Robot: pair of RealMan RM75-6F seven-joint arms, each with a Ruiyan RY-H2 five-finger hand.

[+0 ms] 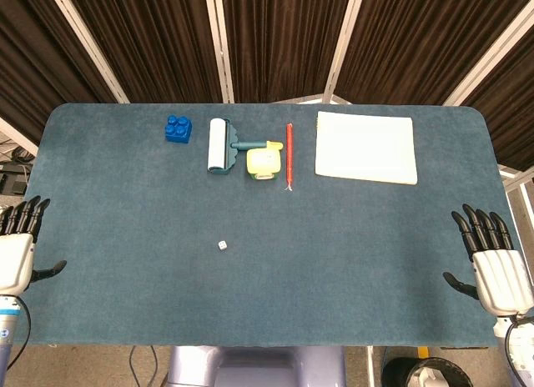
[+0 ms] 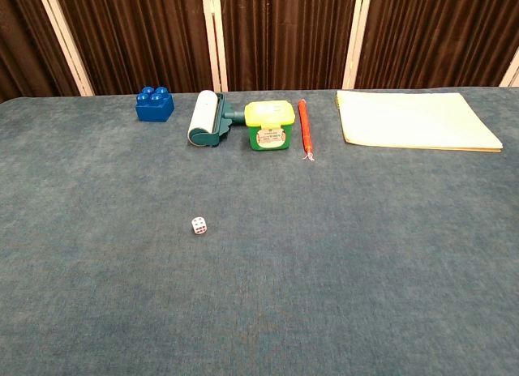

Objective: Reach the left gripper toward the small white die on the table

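The left hand (image 1: pixel 17 255) hovers at the left edge of the table, palm down, its dark fingers extended and apart and holding nothing; the right hand (image 1: pixel 494 266) hovers the same way at the right edge, fingers spread and empty. Both are well above a blue-grey felt-covered table (image 1: pixel 350 262) backed by dark brown curtains (image 1: pixel 275 37) with pale uprights. The small white die (image 1: pixel 223 246) lies alone in the open middle of the table, well apart from the left hand and toward the centre, nearer the robot than the far row of blue block (image 1: pixel 177 128), lint roller (image 1: pixel 219 144), yellow-lidded tub (image 1: pixel 262 162), red stick (image 1: pixel 289 153) and pale paper pad (image 1: pixel 365 147).
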